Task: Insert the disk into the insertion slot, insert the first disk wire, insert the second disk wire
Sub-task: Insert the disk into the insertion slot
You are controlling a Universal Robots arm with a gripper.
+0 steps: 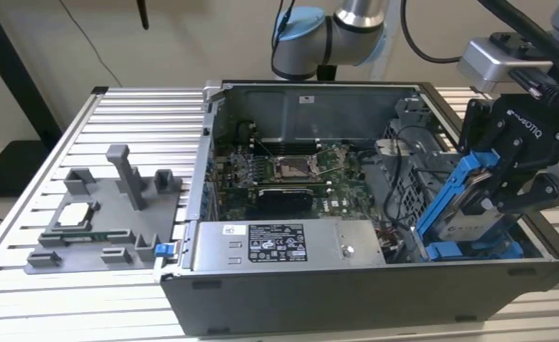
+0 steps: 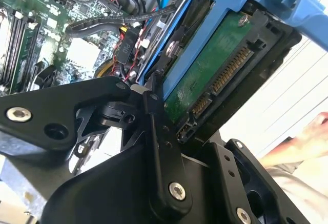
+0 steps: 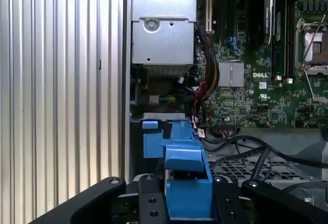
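**End effector**: clenched on the disk, gripping the sides of its blue carrier.

**Position:** the disk is steeply tilted over the slot, at the exterior view's right end of the case. It is not yet seated. Whether it touches the slot cannot be told.

**Handling (judged):**
- Rigid, fairly heavy and shock-sensitive.
- Circuit board and connector are exposed.
- Hold it by the carrier rails, never by the board.
- The plastic may flex or slip.

Blue plastic disk carrier, ribbed metal table
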